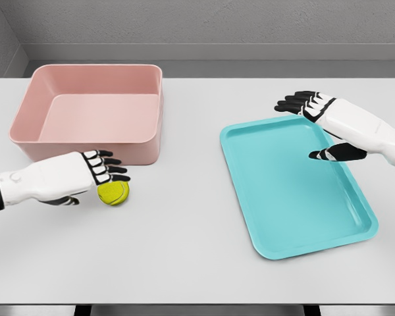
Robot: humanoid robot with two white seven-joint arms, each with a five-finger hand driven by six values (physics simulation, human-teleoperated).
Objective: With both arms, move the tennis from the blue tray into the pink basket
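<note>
round fuzzy tennis ball (114, 193) under left hand (95, 172), beside smooth pink basket (27, 135).

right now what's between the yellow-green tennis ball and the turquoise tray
Only bare white table lies between the yellow-green tennis ball and the turquoise rectangular tray, as the head view shows; nothing stands in that stretch.

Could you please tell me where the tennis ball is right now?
On the table, left side of the head view: the tennis ball sits under the left hand, just before the pink basket.
</note>
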